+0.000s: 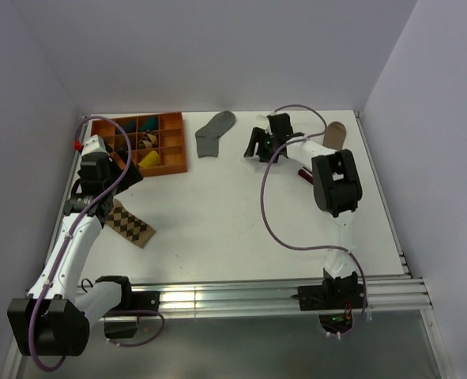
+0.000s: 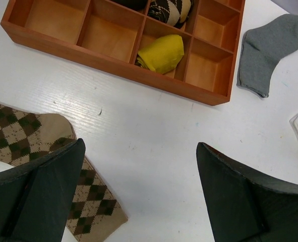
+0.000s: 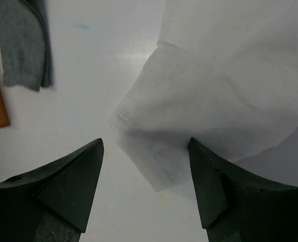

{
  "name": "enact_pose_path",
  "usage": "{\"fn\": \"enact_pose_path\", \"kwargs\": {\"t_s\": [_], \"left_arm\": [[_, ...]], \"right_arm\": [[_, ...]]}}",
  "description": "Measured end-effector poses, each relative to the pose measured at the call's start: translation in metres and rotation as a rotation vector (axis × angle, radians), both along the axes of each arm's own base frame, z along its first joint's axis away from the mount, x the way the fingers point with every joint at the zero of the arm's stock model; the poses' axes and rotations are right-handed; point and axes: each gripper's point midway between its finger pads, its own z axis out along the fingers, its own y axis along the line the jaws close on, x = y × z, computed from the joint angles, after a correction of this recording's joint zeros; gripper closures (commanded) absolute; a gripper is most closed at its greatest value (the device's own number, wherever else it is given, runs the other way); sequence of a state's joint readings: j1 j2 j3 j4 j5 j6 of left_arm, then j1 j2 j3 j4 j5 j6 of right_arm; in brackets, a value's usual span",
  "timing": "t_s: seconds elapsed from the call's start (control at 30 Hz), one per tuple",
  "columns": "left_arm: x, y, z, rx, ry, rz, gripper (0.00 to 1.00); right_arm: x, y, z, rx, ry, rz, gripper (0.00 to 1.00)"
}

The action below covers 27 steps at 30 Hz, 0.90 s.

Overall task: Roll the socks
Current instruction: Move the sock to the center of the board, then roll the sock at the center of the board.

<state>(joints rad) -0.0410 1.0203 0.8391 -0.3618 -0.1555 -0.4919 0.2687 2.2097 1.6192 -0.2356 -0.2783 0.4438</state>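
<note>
A grey sock [image 1: 215, 133] lies flat at the back of the table, right of the orange tray [image 1: 174, 162]; it also shows in the left wrist view as the grey sock [image 2: 270, 45] and in the right wrist view as the grey sock [image 3: 22, 43]. A white sock [image 3: 214, 85] lies flat under my right gripper [image 3: 145, 143]. That gripper is open, with the sock's cuff corner between its fingers. In the top view the right gripper [image 1: 258, 148] hovers just right of the grey sock. My left gripper [image 2: 140, 146] is open over bare table, nothing in it.
A tan-and-brown diamond-patterned sock [image 2: 17, 136] lies by the left gripper's left finger [image 2: 43, 191]. The tray [image 2: 113, 65] holds a yellow roll [image 2: 162, 53] and a diamond-patterned roll [image 2: 171, 10]. A brown sock [image 1: 333, 134] lies at the back right.
</note>
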Motion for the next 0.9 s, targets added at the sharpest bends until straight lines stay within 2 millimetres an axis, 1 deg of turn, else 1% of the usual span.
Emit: {"fn": "enact_pose_path", "kwargs": {"t_s": [0.07,0.13,0.23,0.3,0.37,0.43,0.57,0.63,0.73,0.77,0.83,0.9], "left_arm": [[-0.001,0.0,0.002,-0.001,-0.005,-0.001,0.02],[-0.001,0.0,0.005,-0.003,-0.016,0.0,0.03],[-0.003,0.0,0.01,-0.004,-0.031,0.0,0.02],[-0.004,0.0,0.013,-0.005,-0.041,0.001,0.02],[-0.005,0.0,0.017,-0.009,-0.055,0.002,0.02],[-0.006,-0.001,0.02,-0.013,-0.067,0.002,0.02],[-0.008,-0.005,0.026,-0.035,-0.084,-0.013,0.02],[-0.009,-0.008,0.029,-0.047,-0.095,-0.026,0.02],[-0.011,-0.014,0.033,-0.063,-0.108,-0.053,0.02],[-0.012,-0.016,0.034,-0.069,-0.112,-0.063,0.02],[-0.013,-0.02,0.036,-0.083,-0.117,-0.083,0.01],[-0.013,-0.025,0.038,-0.1,-0.122,-0.102,0.01]], "right_arm": [[-0.018,-0.002,-0.002,0.007,0.019,-0.02,0.23],[-0.04,-0.002,-0.002,0.005,0.036,-0.036,0.23],[-0.079,0.006,-0.004,-0.005,0.056,-0.037,0.24],[-0.105,0.016,-0.004,-0.006,0.057,-0.032,0.25],[-0.136,0.03,-0.006,-0.004,0.064,-0.021,0.24],[-0.161,0.045,-0.006,-0.001,0.07,-0.008,0.24],[-0.2,0.069,-0.005,-0.017,0.075,0.016,0.24],[-0.216,0.077,-0.005,-0.041,0.076,0.036,0.23],[-0.234,0.081,-0.002,-0.102,0.057,0.077,0.24],[-0.238,0.081,0.0,-0.131,0.041,0.097,0.26],[-0.244,0.081,0.009,-0.184,-0.007,0.145,0.28],[-0.245,0.081,0.024,-0.226,-0.077,0.198,0.3]]}}
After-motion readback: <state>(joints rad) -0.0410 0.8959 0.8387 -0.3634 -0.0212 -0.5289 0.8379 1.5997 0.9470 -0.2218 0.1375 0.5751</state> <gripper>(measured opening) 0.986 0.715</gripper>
